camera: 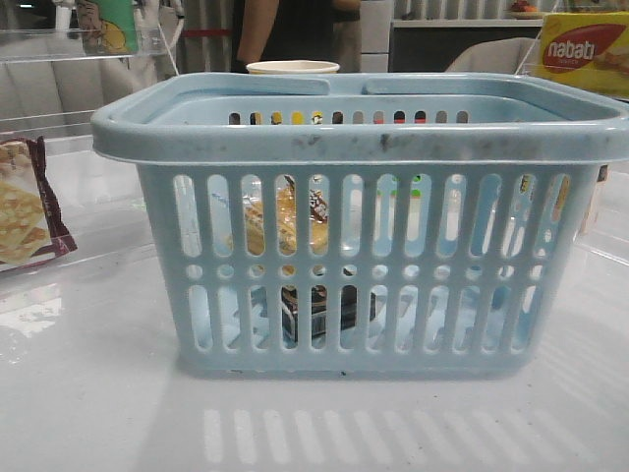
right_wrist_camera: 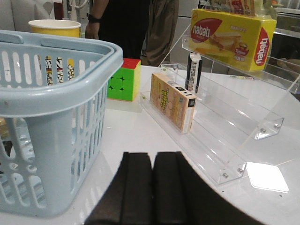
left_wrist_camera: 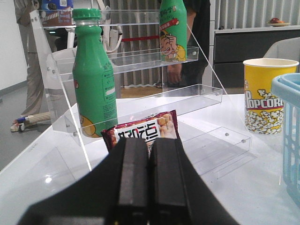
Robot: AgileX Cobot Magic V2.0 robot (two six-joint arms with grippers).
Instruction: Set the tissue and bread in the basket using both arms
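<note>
The light-blue basket (camera: 364, 147) fills the front view. Through its slots I see the golden-brown bread (camera: 280, 221) in clear wrapper, resting inside at the left, and the dark tissue pack (camera: 319, 310) lying on the basket floor below it. The basket's edge also shows in the left wrist view (left_wrist_camera: 288, 136) and in the right wrist view (right_wrist_camera: 56, 98). My left gripper (left_wrist_camera: 149, 143) is shut and empty, low over the table beside a maroon-edged cracker packet (left_wrist_camera: 143, 129). My right gripper (right_wrist_camera: 152, 157) is shut and empty, low over the table to the right of the basket.
Left of the basket stand a clear acrylic shelf (left_wrist_camera: 140, 61) with green bottles (left_wrist_camera: 93, 79) and a yellow popcorn cup (left_wrist_camera: 265, 96). On the right are another acrylic shelf (right_wrist_camera: 234, 117) with a yellow wafer box (right_wrist_camera: 232, 33), a small carton (right_wrist_camera: 171, 101) and a puzzle cube (right_wrist_camera: 124, 79).
</note>
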